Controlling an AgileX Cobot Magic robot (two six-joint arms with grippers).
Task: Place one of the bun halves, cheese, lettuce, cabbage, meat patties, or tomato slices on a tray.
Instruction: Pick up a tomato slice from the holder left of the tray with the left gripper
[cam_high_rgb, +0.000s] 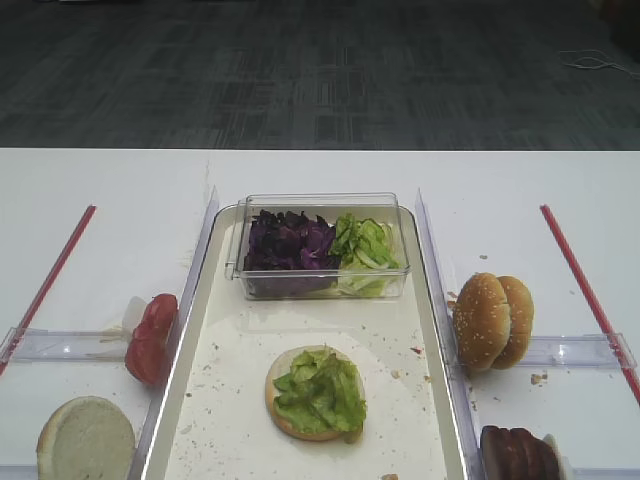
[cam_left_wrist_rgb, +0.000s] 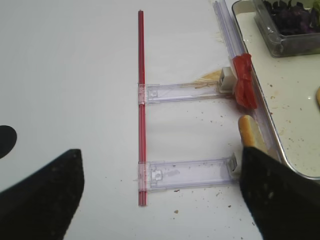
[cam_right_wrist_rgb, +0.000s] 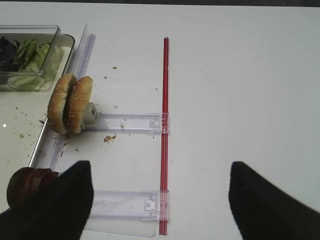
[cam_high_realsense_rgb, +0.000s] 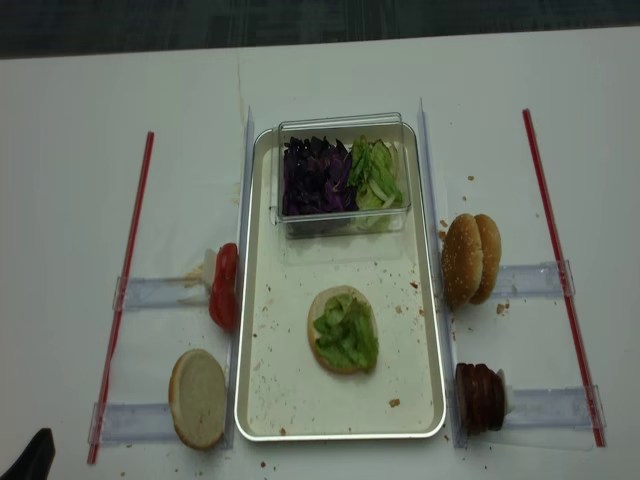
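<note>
No legible writing on tray (cam_high_realsense_rgb: 262, 400)

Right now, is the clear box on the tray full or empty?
Full: the clear box on the tray holds purple cabbage on one side, green lettuce on the other.

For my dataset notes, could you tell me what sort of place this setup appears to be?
Probably a lab bench staged as a burger station: a white table on office carpet, a crumb-speckled tray, and sesame bun halves racked in clear holders.

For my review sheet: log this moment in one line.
tray: bun half topped with lettuce | left pincer: open, empty | right pincer: open, empty
</note>
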